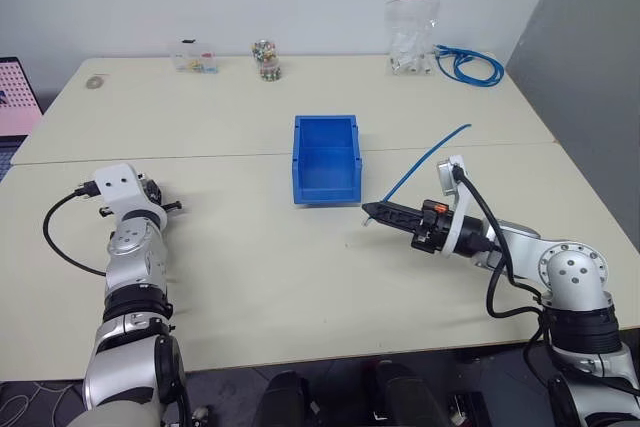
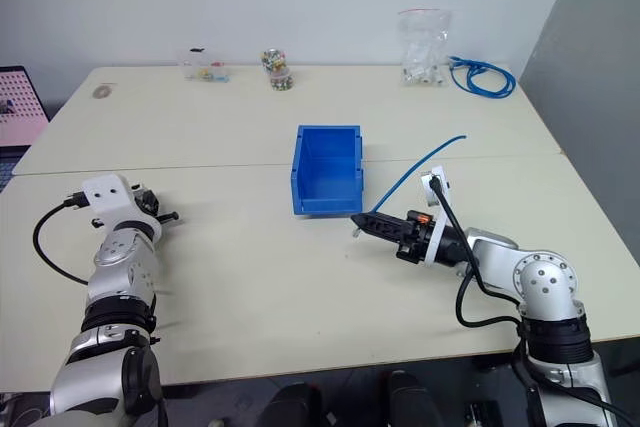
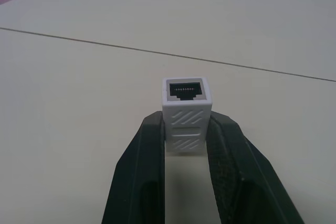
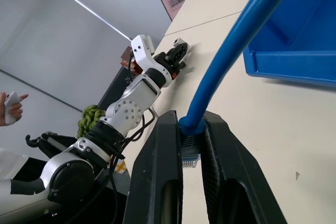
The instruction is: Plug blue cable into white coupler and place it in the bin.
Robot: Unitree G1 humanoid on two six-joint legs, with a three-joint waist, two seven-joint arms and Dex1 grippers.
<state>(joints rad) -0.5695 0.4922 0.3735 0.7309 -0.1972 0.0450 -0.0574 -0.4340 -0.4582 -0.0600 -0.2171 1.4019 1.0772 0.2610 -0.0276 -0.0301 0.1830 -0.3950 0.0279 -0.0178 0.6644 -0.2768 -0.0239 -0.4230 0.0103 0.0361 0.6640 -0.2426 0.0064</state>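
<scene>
My left gripper (image 3: pixel 187 123) is shut on the white coupler (image 3: pixel 187 109), which sticks out past the fingertips with its dark socket facing up, just above the table at the near left. My right gripper (image 1: pixel 370 212) is shut on the blue cable (image 1: pixel 428 152) close to its clear plug (image 4: pixel 190 157). It hovers level over the table, pointing left. The cable's free length rises back and to the right. The blue bin (image 1: pixel 325 187) stands open at the table's middle, just beyond and left of the right gripper's tips.
Along the far edge stand a clear bag of white parts (image 1: pixel 411 37), a coiled blue cable bundle (image 1: pixel 470 67), a small jar (image 1: pixel 266 59) and a clear box (image 1: pixel 194 57). A seam (image 1: pixel 200 157) crosses the table. A person's hand (image 4: pixel 10 106) shows beyond the left arm.
</scene>
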